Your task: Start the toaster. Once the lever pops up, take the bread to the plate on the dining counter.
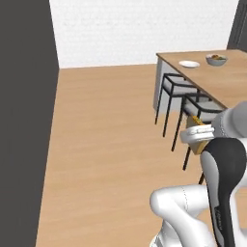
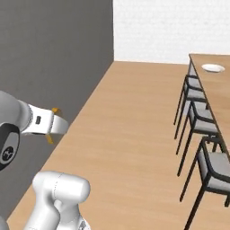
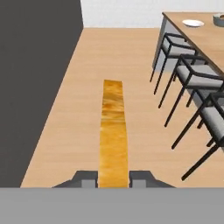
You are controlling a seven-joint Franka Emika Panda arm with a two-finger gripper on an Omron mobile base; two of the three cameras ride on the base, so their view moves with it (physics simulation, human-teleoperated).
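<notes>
Golden-brown bread (image 3: 113, 131), white plate (image 3: 193, 22), dark stools (image 3: 192, 74).

The plate (image 2: 212, 68) rested on the dining counter (image 2: 218, 92), three stools (image 2: 201, 119) alongside; a dark wall (image 2: 54, 67) stood opposite

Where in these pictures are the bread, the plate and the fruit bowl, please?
bread (image 3: 113, 131): hand view, middle of its crust edge.
plate (image 1: 189, 63): left base view, its centre.
fruit bowl (image 1: 216, 61): left base view, its near wall.
</notes>
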